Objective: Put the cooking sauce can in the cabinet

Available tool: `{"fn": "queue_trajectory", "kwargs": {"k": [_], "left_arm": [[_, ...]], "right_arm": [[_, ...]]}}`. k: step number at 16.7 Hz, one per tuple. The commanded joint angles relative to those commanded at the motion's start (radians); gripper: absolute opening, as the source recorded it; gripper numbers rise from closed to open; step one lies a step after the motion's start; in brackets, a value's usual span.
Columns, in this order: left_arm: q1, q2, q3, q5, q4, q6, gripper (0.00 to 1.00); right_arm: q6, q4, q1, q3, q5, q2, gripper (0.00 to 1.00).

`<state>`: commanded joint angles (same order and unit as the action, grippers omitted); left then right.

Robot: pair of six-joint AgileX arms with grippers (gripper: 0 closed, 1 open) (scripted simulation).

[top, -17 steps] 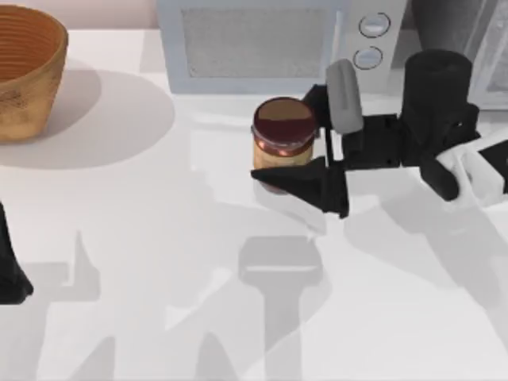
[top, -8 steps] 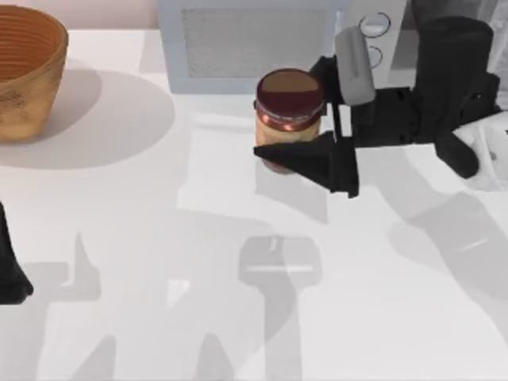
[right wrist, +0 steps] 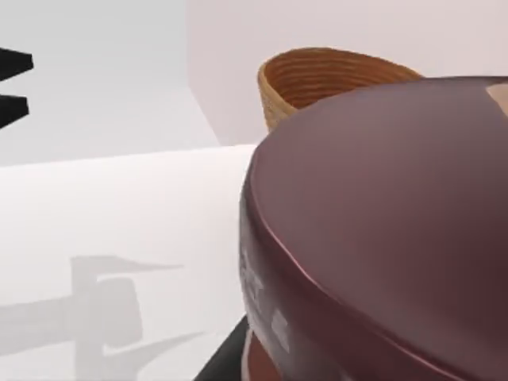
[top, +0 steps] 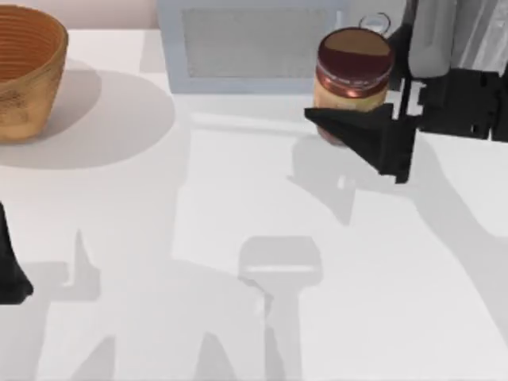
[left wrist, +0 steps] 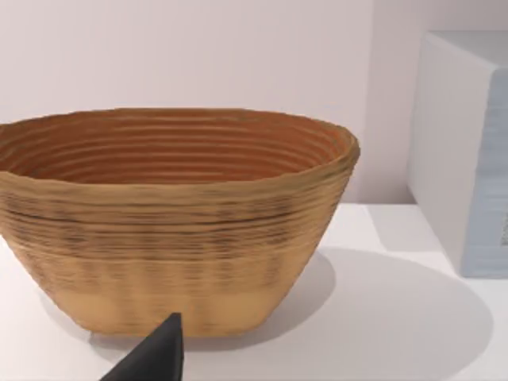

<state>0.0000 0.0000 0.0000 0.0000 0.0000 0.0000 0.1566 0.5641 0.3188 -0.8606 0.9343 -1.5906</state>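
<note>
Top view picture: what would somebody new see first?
The small maroon-topped, yellow-labelled cooking sauce can, gripped in the right arm's black pincer at the back right, in front of the light-grey microwave. Its dark lid looms huge in the right wrist view. Next, the big ribbed woven wooden bowl in the back left corner; the left arm sits parked at the left edge.

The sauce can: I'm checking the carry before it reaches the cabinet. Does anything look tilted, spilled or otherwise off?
Nothing stands out. The cooking sauce can sits upright in the right end effector, lifted in front of the microwave, with no spill on the table. The basket stands upright too.
</note>
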Motion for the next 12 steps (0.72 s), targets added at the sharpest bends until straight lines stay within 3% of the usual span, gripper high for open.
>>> {"fn": "queue_trajectory", "kwargs": {"k": [12], "left_arm": [[0.0, 0.0, 0.0, 0.0, 0.0, 0.0, 1.0]], "right_arm": [[-0.124, -0.423, -0.241, 0.645, -0.701, 1.274, 0.0]]}}
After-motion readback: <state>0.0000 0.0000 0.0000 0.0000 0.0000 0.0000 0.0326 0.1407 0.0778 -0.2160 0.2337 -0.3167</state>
